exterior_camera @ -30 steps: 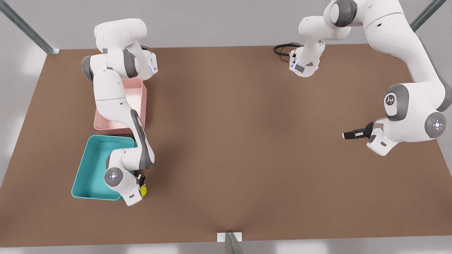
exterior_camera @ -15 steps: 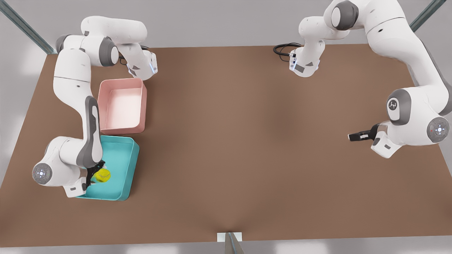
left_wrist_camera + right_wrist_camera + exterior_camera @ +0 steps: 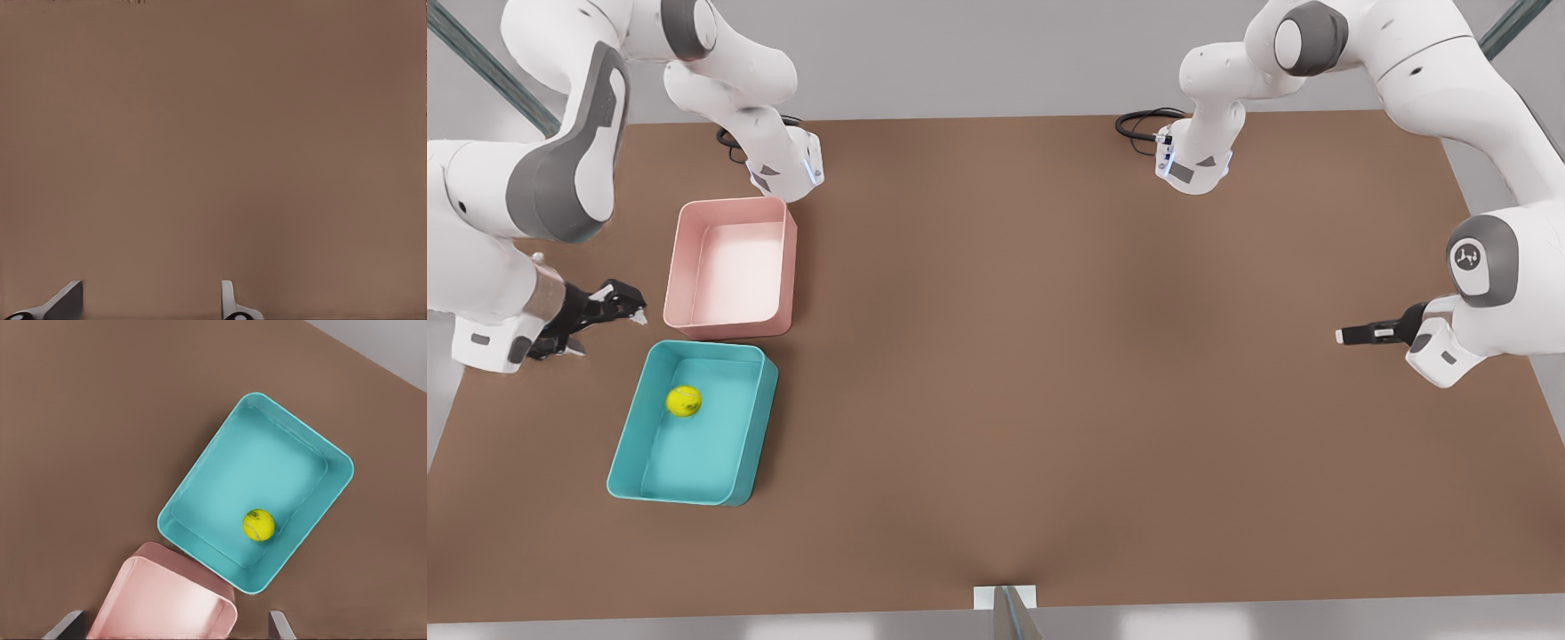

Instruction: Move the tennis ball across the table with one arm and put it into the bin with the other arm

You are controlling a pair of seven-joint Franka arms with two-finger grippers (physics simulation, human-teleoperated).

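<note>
The tennis ball (image 3: 684, 401) lies loose inside the teal bin (image 3: 627, 444), apart from the right end effector (image 3: 591, 317), which hangs empty with fingers spread beside the pink tub (image 3: 686, 252). The left end effector (image 3: 1352, 334) waits far across the desk (image 3: 1049, 356), empty; its fingers are apart. The right wrist view shows the ball's seam marking

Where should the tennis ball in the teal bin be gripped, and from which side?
Grip the tennis ball across its middle, coming straight down from above. It is round, so any opposite sides work, but the bin walls surround it and one stands close, blocking a sideways approach. The open right end effector hovers beside the bin; the left end effector waits far off.
</note>
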